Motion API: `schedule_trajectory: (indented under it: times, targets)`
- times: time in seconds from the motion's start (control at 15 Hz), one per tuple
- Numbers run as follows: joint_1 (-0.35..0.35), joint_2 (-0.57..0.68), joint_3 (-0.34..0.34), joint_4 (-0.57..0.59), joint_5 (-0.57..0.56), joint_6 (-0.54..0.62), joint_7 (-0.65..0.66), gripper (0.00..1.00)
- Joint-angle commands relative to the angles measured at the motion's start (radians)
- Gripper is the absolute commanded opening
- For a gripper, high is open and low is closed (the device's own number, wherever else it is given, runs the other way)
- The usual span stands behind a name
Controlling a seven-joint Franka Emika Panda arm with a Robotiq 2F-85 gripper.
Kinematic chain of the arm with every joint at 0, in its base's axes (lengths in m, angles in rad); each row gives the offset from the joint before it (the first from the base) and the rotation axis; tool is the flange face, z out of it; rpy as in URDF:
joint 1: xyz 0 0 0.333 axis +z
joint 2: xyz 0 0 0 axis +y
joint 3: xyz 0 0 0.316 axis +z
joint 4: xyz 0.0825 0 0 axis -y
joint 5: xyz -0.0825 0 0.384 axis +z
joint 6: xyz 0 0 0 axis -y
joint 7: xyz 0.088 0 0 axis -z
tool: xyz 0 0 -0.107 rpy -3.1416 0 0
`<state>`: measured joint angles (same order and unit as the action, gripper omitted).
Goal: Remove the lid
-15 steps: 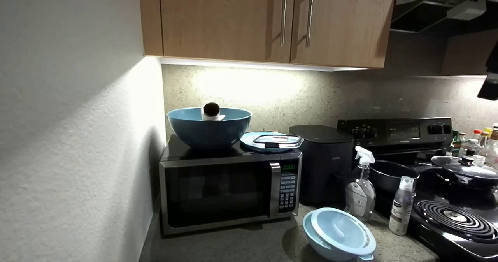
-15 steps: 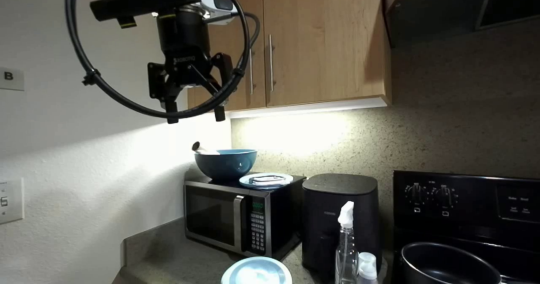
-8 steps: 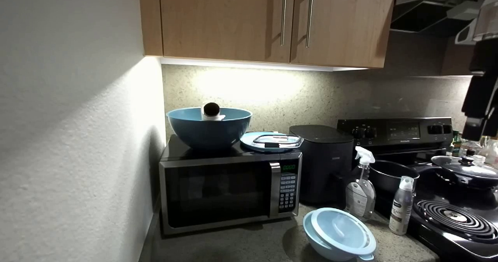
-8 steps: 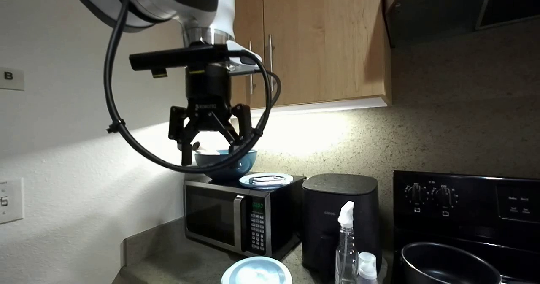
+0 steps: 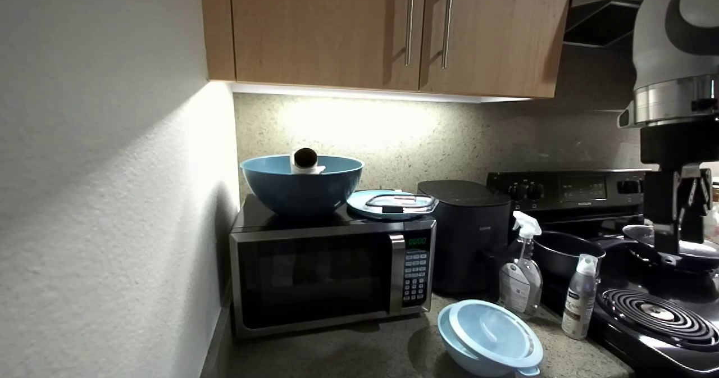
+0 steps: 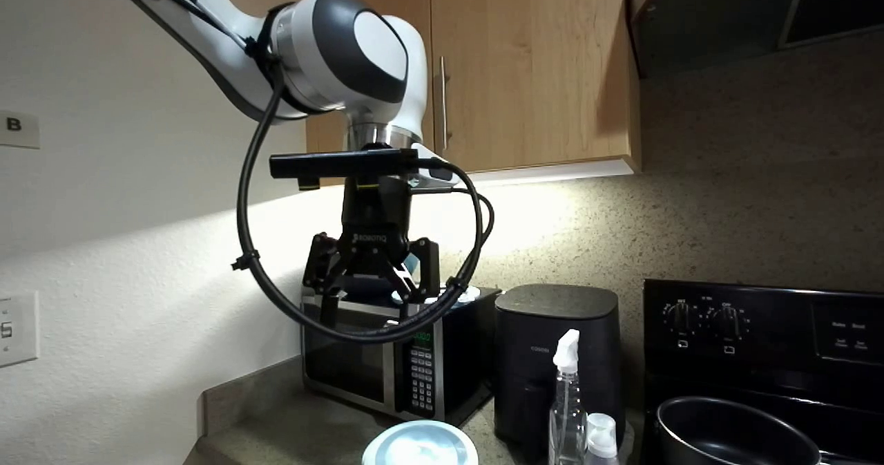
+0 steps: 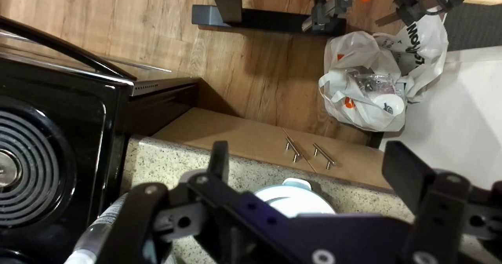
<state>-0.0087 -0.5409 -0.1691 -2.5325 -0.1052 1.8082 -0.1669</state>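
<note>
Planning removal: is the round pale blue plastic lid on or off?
On: the lid tops the round pale blue plastic bowl; tightness unclear.

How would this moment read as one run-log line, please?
round pale-blue plastic lid: on round pale-blue plastic bowl | black fingers: open, empty | removal: pending

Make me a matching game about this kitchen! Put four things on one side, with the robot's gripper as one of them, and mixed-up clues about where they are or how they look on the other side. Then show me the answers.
Things
1) pale-blue lid
2) big blue bowl
3) gripper
4) spray bottle

Clues
A) on the microwave, with something white in it
B) resting on a light-blue bowl
C) has a white trigger
D) open and up in the air

Right pairs: 1 and B; 2 and A; 3 and D; 4 and C.
</note>
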Motion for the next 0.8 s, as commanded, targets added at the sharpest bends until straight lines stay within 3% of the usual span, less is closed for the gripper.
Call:
schedule_trajectory:
  times: [0.0,0.07,0.33,0.53,0.73]
  targets:
    - [-0.022,0.008,0.021,0.008,0.01,-0.004,-0.009,1.0]
    - [-0.019,0.01,0.019,0.003,0.018,0.02,-0.009,1.0]
    - [-0.017,0.111,-0.022,-0.042,0.084,0.312,-0.028,1.0]
    - [-0.018,0.254,-0.056,-0.055,0.136,0.522,-0.054,1.0]
    - [-0.016,0.403,-0.071,-0.038,0.191,0.647,-0.087,1.0]
